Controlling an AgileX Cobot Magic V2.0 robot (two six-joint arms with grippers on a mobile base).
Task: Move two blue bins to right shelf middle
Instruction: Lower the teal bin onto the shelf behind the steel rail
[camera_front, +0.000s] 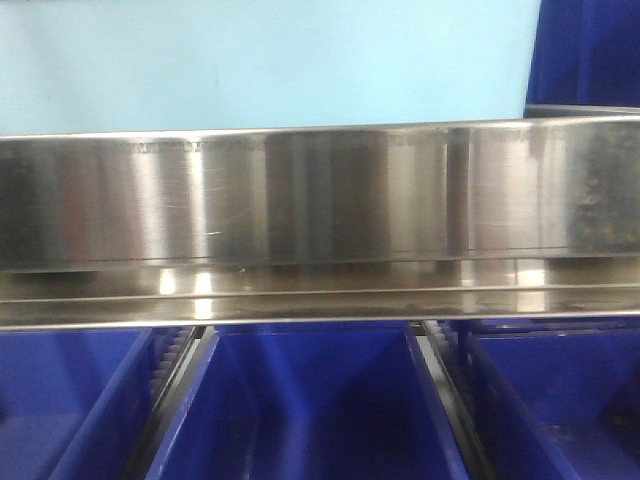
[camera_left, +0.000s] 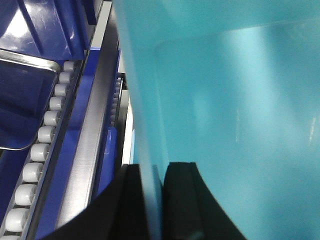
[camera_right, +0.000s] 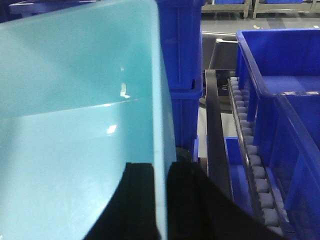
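Observation:
A pale cyan blue bin fills the top of the front view, just above the steel shelf rail. The left wrist view looks into the same bin; my left gripper is shut on its left wall, one black finger outside, the other inside. Seen from the right wrist, the bin takes up the left half, and my right gripper is shut on its right wall, black fingers on either side. Only one pale bin shows.
A brushed steel shelf rail crosses the front view, with three dark royal-blue bins under it. Roller tracks and dark blue bins flank the pale bin on both sides. Stacked dark blue bins stand behind.

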